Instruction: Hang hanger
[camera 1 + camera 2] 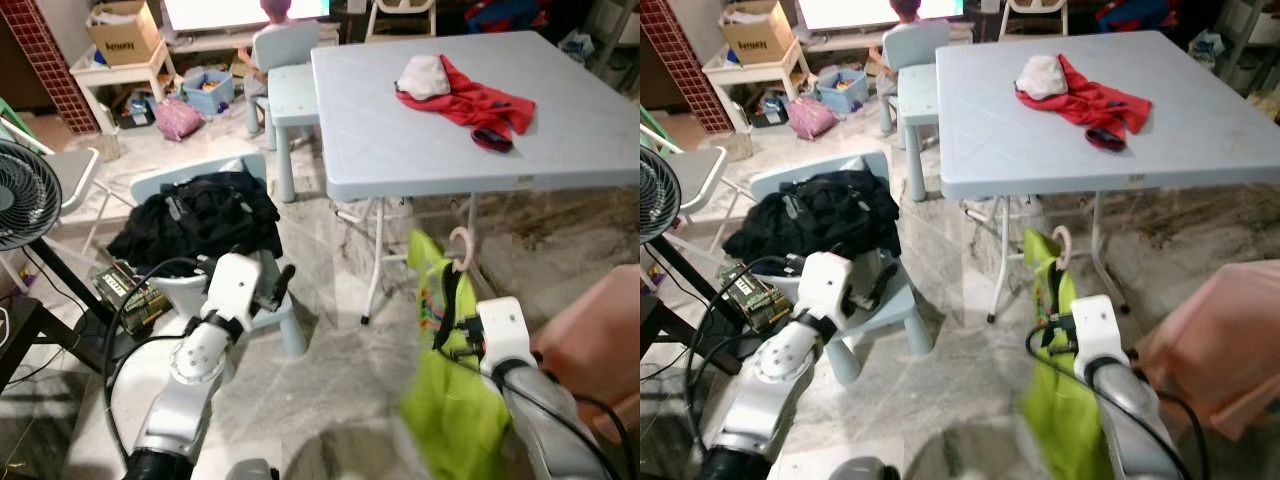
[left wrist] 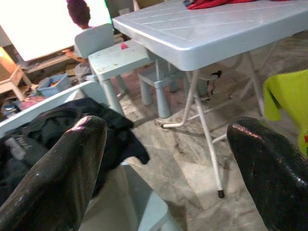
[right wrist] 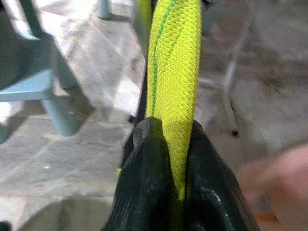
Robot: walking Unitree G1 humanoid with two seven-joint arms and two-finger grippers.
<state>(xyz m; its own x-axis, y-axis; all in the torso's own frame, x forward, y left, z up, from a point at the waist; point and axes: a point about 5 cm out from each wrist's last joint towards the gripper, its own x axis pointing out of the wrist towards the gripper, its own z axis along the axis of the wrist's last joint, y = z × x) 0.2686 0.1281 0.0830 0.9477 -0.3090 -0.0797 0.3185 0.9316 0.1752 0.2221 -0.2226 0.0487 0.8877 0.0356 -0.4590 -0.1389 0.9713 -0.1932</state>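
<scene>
So I'm at the carrying step: my right hand (image 3: 166, 159) is clamped tight on the yellow-green shirt (image 1: 452, 400) with the hanger (image 1: 461, 243) inside, held up at near right just in front of the desk (image 1: 400, 150), hook poking out the top. Next I'd need a rail or hook to hang it on, but I can't spot one, and the hanger's body is buried in cloth. My left hand (image 2: 168, 163) is wide open, empty, near the chair (image 1: 290, 330).
</scene>
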